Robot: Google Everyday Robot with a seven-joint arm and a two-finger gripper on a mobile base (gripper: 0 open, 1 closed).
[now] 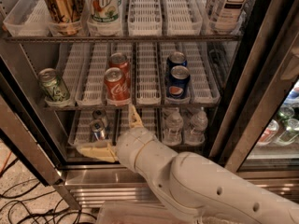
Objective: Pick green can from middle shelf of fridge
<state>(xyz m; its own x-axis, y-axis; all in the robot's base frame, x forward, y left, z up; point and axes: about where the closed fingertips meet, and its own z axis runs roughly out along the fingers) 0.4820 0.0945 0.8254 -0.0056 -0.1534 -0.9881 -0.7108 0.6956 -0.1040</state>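
Hovering low in fridge [93, 177], pincer [107, 129] spread wide, below green can [53, 85].

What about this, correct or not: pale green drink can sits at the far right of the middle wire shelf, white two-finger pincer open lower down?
Wrong side. The camera view shows the pale green drink can at the far left of the middle wire shelf. The white two-finger pincer is open lower down, as stated.
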